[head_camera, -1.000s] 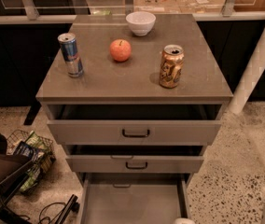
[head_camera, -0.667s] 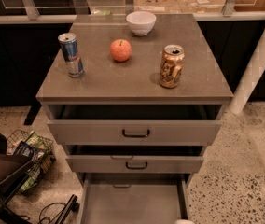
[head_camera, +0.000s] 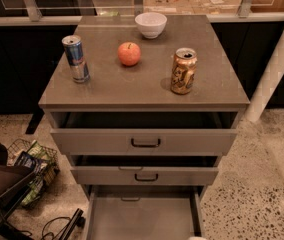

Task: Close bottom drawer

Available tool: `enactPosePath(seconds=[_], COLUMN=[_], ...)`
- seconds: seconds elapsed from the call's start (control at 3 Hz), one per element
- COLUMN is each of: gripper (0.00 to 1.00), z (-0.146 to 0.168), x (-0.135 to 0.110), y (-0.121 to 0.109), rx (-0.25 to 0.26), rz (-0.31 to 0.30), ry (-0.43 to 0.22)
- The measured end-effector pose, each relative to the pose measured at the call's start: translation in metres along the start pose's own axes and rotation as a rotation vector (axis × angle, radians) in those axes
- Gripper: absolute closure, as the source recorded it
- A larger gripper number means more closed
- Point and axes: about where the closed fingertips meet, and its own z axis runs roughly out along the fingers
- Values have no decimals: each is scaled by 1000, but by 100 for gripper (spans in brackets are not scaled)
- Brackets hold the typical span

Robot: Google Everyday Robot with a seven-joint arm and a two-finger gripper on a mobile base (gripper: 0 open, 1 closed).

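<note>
The grey cabinet (head_camera: 144, 96) has three drawers, all pulled out. The top drawer front (head_camera: 94, 141) and the middle drawer front (head_camera: 182, 175) stick out a little, each with a dark bar handle. The bottom drawer (head_camera: 142, 219) is pulled out furthest. I see its plain grey inside and side walls, and it looks empty. Its front is cut off by the lower edge of the view. My gripper is out of view. Only a small pale sliver (head_camera: 197, 238) shows at the lower edge by the drawer's right wall.
On the cabinet top stand a blue can (head_camera: 76, 59), an orange-red apple (head_camera: 129, 53), a gold can (head_camera: 183, 71) and a white bowl (head_camera: 150, 24). A wire basket with packets (head_camera: 32, 171), a dark object and cables lie on the floor at left. A white post (head_camera: 277, 69) stands at right.
</note>
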Motion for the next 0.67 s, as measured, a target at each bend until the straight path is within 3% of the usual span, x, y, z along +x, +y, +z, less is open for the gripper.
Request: enactPosePath(seconds=[0.33, 0.67], gripper=[100, 100], z=[1, 6], x=[-3, -6], y=[-4, -23], rx=[3, -1], rz=[-8, -28], ry=[-5, -19])
